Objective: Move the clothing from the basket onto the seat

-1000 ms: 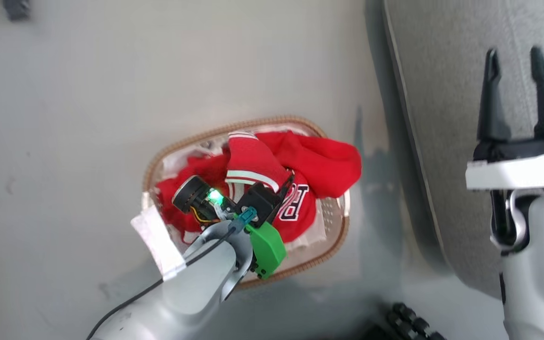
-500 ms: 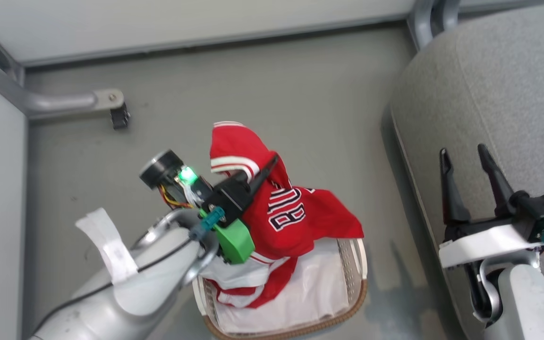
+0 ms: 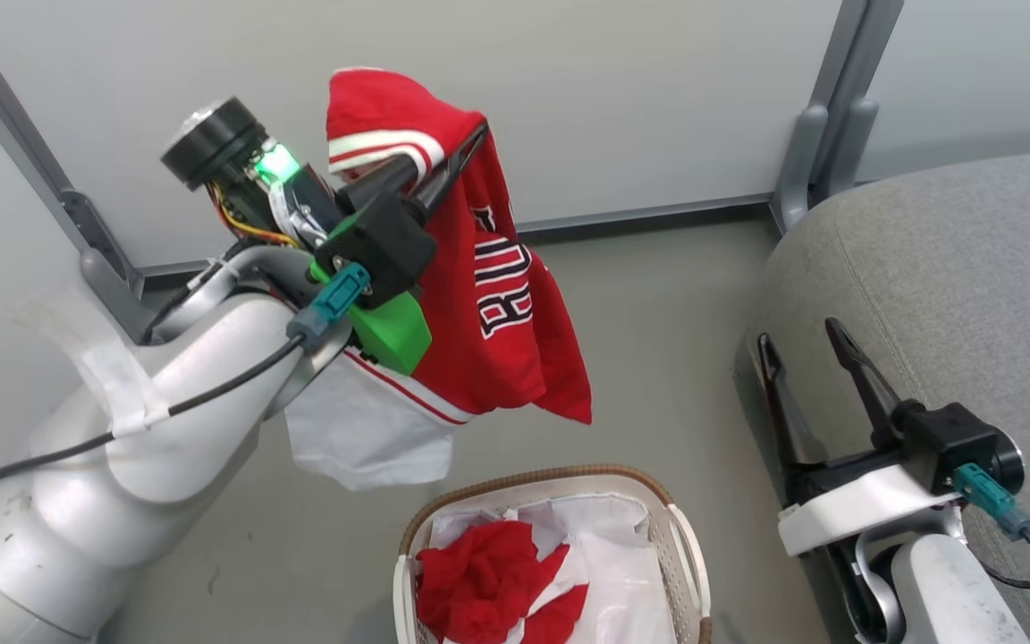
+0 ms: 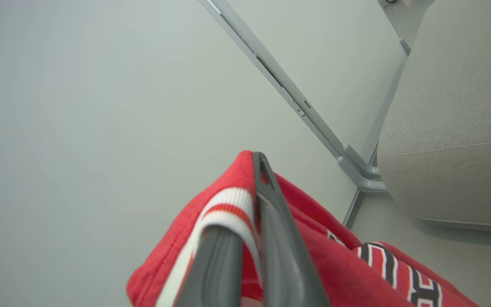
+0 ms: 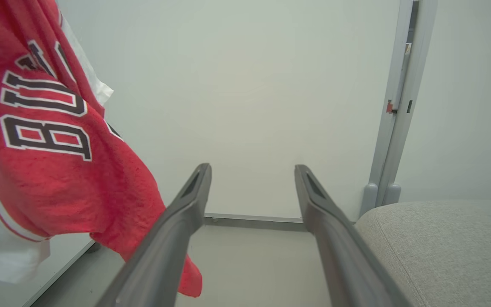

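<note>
My left gripper (image 3: 470, 139) is shut on the trimmed edge of a red jersey (image 3: 497, 331) with black-and-white lettering, held high above the floor against the wall. The jersey hangs free, its white part (image 3: 363, 429) dangling lowest. In the left wrist view the left gripper (image 4: 252, 179) pinches the jersey (image 4: 313, 238). Below stands the basket (image 3: 551, 474), holding another red garment (image 3: 479, 581) on a white sheet (image 3: 604, 546). My right gripper (image 3: 798, 335) is open and empty beside the grey seat (image 3: 953, 268). The right wrist view shows the right gripper (image 5: 252, 167), the jersey (image 5: 58, 170) and the seat (image 5: 441, 238).
A pale wall panel runs behind, with a grey upright post (image 3: 823, 116) near the seat's far corner and a slanted grey bracket (image 3: 99, 250) at the left. Bare grey floor (image 3: 658, 295) lies between the basket and the seat.
My left arm has lifted the jersey out of the basket and high above it. The head camera has tilted up, so the basket now sits at the bottom edge. The right gripper stays open.
</note>
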{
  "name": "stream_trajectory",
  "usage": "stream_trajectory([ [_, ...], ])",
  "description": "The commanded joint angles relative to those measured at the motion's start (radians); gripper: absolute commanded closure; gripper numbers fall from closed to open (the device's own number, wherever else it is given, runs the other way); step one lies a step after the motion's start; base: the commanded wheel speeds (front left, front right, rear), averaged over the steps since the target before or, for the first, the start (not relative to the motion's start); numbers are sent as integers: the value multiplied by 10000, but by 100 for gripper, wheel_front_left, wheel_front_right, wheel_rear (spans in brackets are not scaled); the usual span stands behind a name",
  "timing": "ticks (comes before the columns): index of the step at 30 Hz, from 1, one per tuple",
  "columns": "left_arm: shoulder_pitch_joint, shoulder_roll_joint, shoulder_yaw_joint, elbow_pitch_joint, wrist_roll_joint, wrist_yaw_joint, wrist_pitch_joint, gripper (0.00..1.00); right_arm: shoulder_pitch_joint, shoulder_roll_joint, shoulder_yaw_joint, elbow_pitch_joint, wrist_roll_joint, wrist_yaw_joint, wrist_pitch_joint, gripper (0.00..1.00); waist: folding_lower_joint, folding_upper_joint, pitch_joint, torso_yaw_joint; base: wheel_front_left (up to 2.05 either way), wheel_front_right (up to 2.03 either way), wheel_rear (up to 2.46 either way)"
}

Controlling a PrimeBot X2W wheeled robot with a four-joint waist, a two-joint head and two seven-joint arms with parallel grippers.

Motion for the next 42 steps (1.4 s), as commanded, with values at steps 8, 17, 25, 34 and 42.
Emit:
stream_trajectory([
  [8, -573, -210, 55, -34, 37, 118, -20, 100, -431, -43, 998, 145, -367, -8, -53, 0, 2, 91, -261, 48, 0, 0, 0],
  [17, -916, -748, -197, 27, -24, 22, 35, 100, -312, -37, 1225, 625, -1019, -8, -51, 0, 2, 91, -491, 442, 0, 0, 0],
  [25, -1538, -1238, -406, 113, -13, -99, 230, 100, 376, -40, 2232, 1028, -1155, -8, -53, 0, 2, 91, -639, 737, 0, 0, 0],
  [34, -1878, -1704, -611, 240, -98, -138, 230, 100, -752, -42, 2145, 701, -851, -8, -53, 0, 2, 91, -631, 1001, 0, 0, 0],
  [42, -1310, -1759, -786, 413, -319, -69, 39, 100, -1291, -39, 1708, 217, -1014, -8, -53, 0, 2, 91, -589, 1025, 0, 0, 0],
])
